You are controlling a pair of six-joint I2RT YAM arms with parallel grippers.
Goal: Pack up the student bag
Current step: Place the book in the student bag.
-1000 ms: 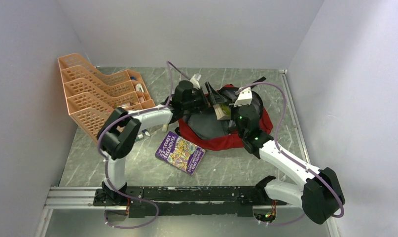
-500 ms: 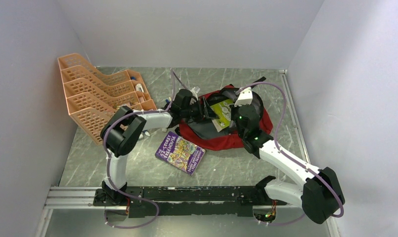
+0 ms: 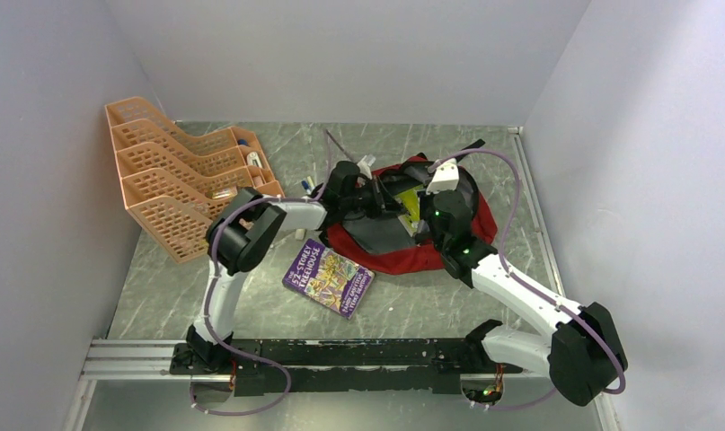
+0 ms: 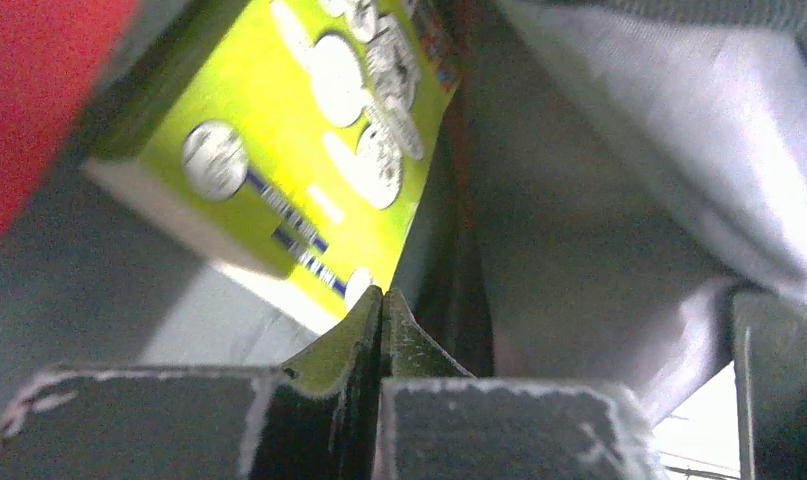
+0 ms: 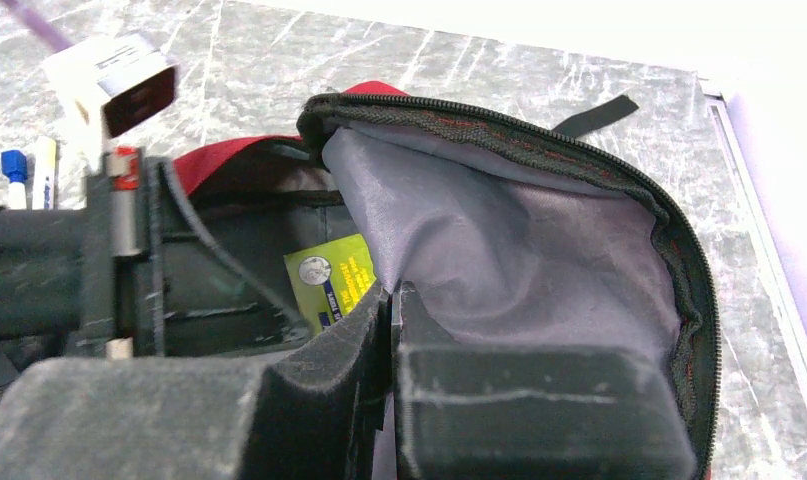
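The student bag (image 3: pixel 403 259) lies at mid table, red with grey lining (image 5: pixel 519 230), its mouth wide open. A yellow-green book (image 3: pixel 411 206) sits inside it, seen close up in the left wrist view (image 4: pixel 309 130) and past the right jaws (image 5: pixel 331 280). My left gripper (image 4: pixel 382 293) is inside the bag's mouth (image 3: pixel 387 205), shut with nothing between its jaws, its tips right at the book's lower edge. My right gripper (image 5: pixel 391 290) is shut on the grey lining of the bag's flap and holds it up (image 3: pixel 428 224).
An orange tray rack (image 3: pixel 174 184) stands at the back left. A purple picture book (image 3: pixel 329 279) lies on the table in front of the bag. Markers (image 5: pixel 14 170) lie between rack and bag. Walls close in on three sides.
My left gripper's jaws went from wide to shut while the arm reached farther down into the bag. The yellow-green book has sunk deeper inside. The right arm has held still.
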